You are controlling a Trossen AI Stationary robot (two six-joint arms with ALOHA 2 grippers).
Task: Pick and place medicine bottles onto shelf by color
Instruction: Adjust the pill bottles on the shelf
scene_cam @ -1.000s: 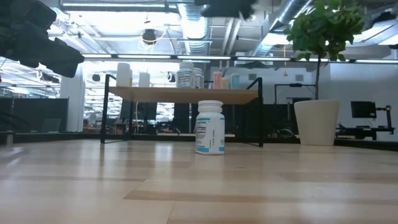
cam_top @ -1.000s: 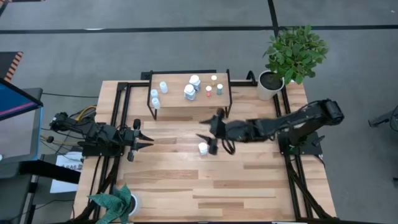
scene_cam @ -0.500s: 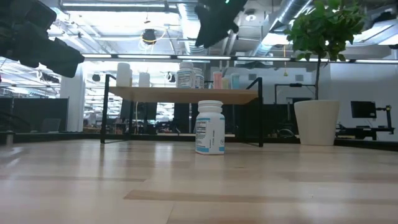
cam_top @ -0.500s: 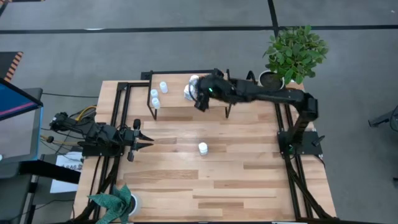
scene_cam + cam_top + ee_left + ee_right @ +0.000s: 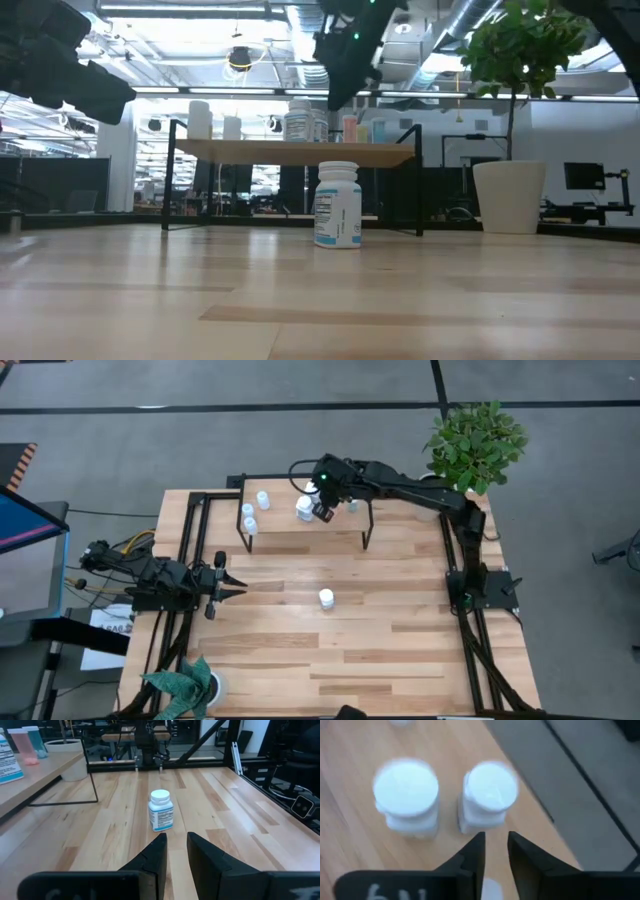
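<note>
Since a second ago the right claw [image 5: 322, 508] has swung away from the lone white medicine bottle [image 5: 326, 598] on the open desk [image 5: 400, 640] and now hangs over the shelf [image 5: 290, 528], above the pair of larger white bottles [image 5: 305, 508] standing on it. Its own wrist view looks down on two white-capped bottles [image 5: 407, 800] side by side on the light wood, with the two dark fingers [image 5: 472, 855] drawn close together, a narrow gap between them, and nothing held in that gap. In the low view the claw [image 5: 345, 70] hovers above the shelf's top without touching any bottle there.

On the shelf, seen from above, small white bottles [image 5: 250, 512] cluster toward the end farthest from the plant pot [image 5: 433, 495]. The larger white pair sits near the shelf's middle. A reddish bottle and a greenish one [image 5: 36, 739] stand toward the pot end; the arm partly hides them from above, but the left wrist view shows them.

The lone bottle stands upright on the desk in front of the shelf, well apart from it, white cap up and label facing the low camera.

The left claw [image 5: 175, 845] waits low over the desk, off to the side of the shelf and pointed toward the lone bottle, its fingers nearly together and empty.
</note>
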